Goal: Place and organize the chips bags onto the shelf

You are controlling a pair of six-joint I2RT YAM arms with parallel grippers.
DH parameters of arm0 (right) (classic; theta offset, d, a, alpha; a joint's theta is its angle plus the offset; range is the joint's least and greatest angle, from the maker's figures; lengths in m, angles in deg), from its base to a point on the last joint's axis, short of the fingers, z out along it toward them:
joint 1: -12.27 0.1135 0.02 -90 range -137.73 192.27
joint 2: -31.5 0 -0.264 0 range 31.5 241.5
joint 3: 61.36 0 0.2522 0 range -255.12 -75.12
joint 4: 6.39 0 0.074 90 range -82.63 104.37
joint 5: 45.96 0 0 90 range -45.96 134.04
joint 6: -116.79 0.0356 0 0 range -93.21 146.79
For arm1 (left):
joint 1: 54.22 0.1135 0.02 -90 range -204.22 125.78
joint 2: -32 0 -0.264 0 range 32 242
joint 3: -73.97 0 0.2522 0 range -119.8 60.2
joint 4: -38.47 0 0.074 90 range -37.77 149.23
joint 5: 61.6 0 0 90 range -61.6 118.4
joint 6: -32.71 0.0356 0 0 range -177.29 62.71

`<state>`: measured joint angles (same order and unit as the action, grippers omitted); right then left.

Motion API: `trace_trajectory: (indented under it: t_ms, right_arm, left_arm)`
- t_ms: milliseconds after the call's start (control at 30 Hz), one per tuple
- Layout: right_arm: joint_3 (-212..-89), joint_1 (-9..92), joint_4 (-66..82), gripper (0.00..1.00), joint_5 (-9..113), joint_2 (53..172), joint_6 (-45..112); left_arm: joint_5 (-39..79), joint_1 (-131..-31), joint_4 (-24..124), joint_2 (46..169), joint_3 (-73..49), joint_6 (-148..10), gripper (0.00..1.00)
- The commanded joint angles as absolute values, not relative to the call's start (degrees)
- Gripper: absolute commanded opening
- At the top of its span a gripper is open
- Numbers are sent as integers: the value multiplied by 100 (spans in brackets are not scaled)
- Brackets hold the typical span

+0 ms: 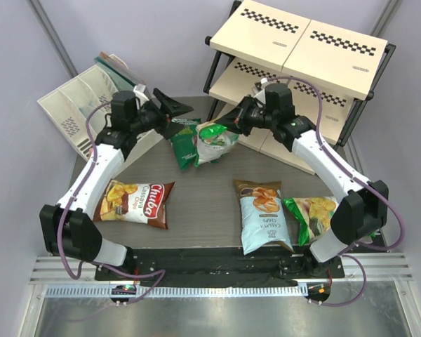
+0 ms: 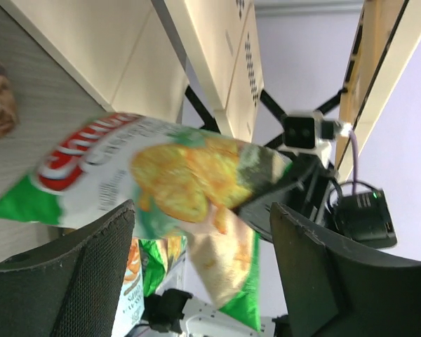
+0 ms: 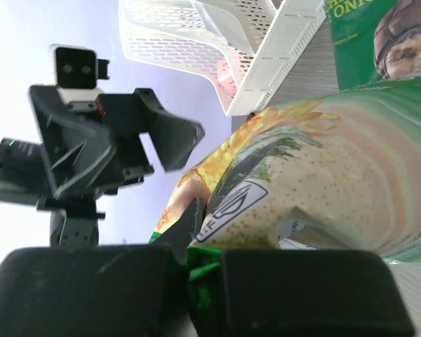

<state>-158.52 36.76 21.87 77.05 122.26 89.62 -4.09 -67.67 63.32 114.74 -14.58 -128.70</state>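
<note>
Brown chips bag (image 1: pixel 135 203) bears red "Chuba" logo.

The green-and-white bag (image 1: pixel 216 137), brown bag (image 1: pixel 137 202) and light blue bag (image 1: pixel 263 217) are glossy, crinkled film. The shelf (image 1: pixel 295 42) has matt cream boards on a black frame, probably painted metal. The table (image 1: pixel 203 203) is matt grey wood grain. The organizer rack (image 1: pixel 74 112) is white perforated plastic. The fingers (image 2: pixel 91 274) of the left gripper (image 2: pixel 202 210) are matt black, one pad finely dimpled
</note>
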Motion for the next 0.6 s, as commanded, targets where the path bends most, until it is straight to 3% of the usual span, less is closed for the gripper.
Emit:
trace_trajectory:
  t_ms: [0,300,567]
  right_arm:
    - [-16389,3635,2266,1,7902,11666,8585]
    - [-17512,3635,2311,1,7972,11832,8524]
    - [-20298,3591,2311,1,8614,12782,8436]
  left_arm:
    - [-333,-6538,6664,11251,-1327,-12680,77]
    - [-219,-6494,6822,11198,-1231,-12654,78]
    - [18,-6406,7244,11058,-1178,-12444,77]
